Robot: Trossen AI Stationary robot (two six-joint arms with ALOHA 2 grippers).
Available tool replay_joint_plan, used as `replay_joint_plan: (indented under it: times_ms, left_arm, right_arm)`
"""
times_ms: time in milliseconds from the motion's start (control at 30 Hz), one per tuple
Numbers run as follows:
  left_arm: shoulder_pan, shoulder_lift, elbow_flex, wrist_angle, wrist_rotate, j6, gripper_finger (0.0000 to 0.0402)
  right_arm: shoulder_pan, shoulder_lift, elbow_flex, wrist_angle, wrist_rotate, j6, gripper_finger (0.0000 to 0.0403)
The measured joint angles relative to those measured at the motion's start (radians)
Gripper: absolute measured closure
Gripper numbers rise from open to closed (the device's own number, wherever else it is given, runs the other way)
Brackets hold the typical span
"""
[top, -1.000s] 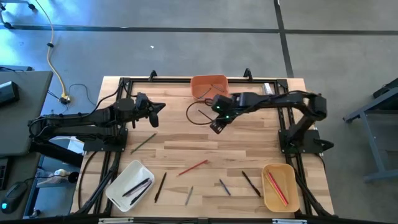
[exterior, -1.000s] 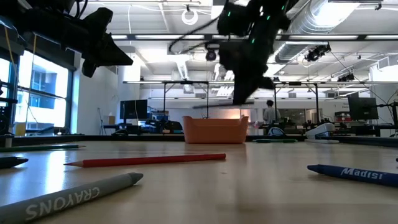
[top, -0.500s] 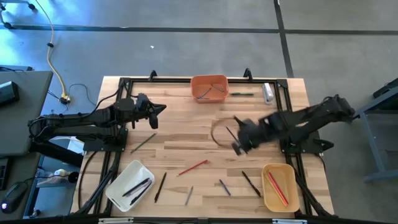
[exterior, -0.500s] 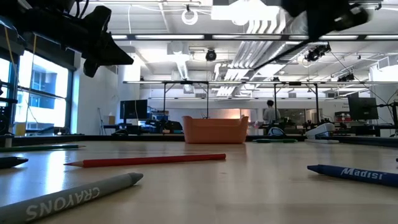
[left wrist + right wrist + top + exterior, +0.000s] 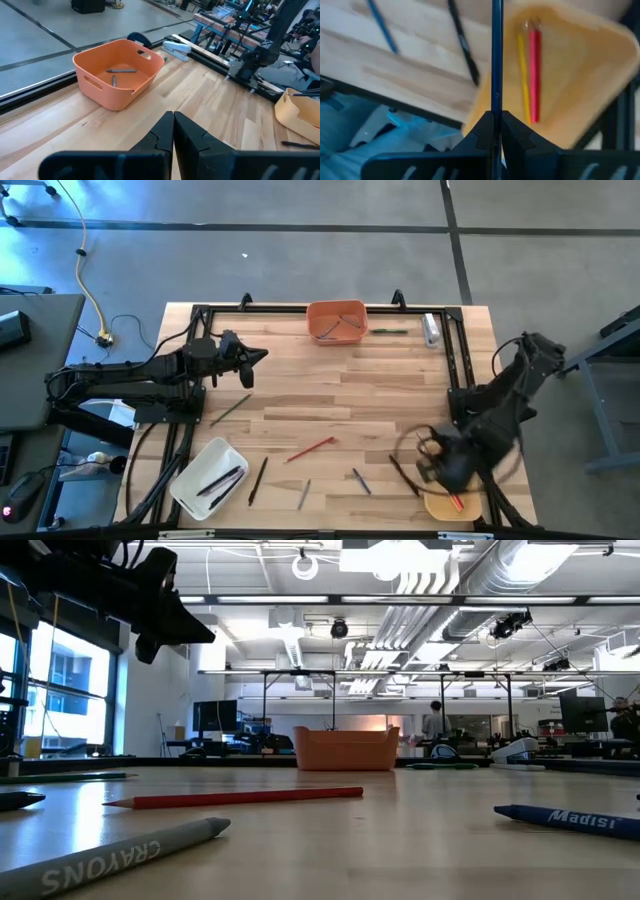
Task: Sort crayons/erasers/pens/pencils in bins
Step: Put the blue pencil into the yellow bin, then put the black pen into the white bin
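Note:
My right gripper (image 5: 437,465) hangs over the tan-yellow bin (image 5: 462,505) at the near right and is shut on a thin dark stick (image 5: 496,50). In the right wrist view the bin (image 5: 580,60) holds a red stick (image 5: 535,75) and a yellow stick (image 5: 521,70). My left gripper (image 5: 252,362) is shut and empty above the far left of the table. The orange bin (image 5: 336,320) stands at the far edge with grey sticks (image 5: 120,71) in it. The white bin (image 5: 208,477) at the near left holds black sticks. My right gripper pinches the thin dark stick between its two fingers at one end (image 5: 496,107). The stick lies crosswise to the fingers. It is lifted clear, over the tan-yellow bin's edge and the table beside it.
Loose sticks lie on the near half of the table: a red one (image 5: 310,448), a black one (image 5: 258,478), a grey one (image 5: 303,493), a blue one (image 5: 361,480), a black one (image 5: 403,473). A greenish one (image 5: 230,408) lies at the left. A white stapler (image 5: 430,328) lies at the far right.
My right gripper has swung fast from beside the orange bin toward the table's near right corner and now hangs over the tan-yellow bin, carrying the thin dark stick. It has left the low view.

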Motion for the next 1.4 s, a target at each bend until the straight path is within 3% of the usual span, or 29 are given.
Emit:
replay_joint_plan:
  times_ms: [167, 367, 633, 967, 1167, 1400]
  left_arm:
    - [0.000, 0.000, 0.000, 0.000, 0.003, 0.000, 0.0401]
    - [0.000, 0.000, 0.000, 0.000, 0.014, 0.000, 0.0401]
    - [0.000, 0.000, 0.000, 0.000, 0.018, 0.000, 0.0401]
    - [0.002, 0.000, 0.000, -0.001, 0.017, 0.000, 0.0401]
    - [0.002, 0.000, 0.000, -0.001, 0.014, 0.000, 0.0401]
    - [0.002, 0.000, 0.000, -0.019, 0.034, 0.012, 0.0401]
  right_arm:
    - [0.162, 0.040, 0.000, 0.019, -0.014, 0.164, 0.0396]
    - [0.244, 0.108, 0.000, 0.029, -0.095, 0.171, 0.0396]
    - [0.273, 0.199, -0.032, 0.044, -0.100, 0.151, 0.0396]
    - [0.235, 0.204, -0.241, 0.297, -0.124, 0.143, 0.0394]
    - [0.208, 0.202, -0.280, 0.379, -0.196, 0.102, 0.0340]
    - [0.162, 0.175, -0.204, 0.367, -0.214, -0.033, 0.0257]
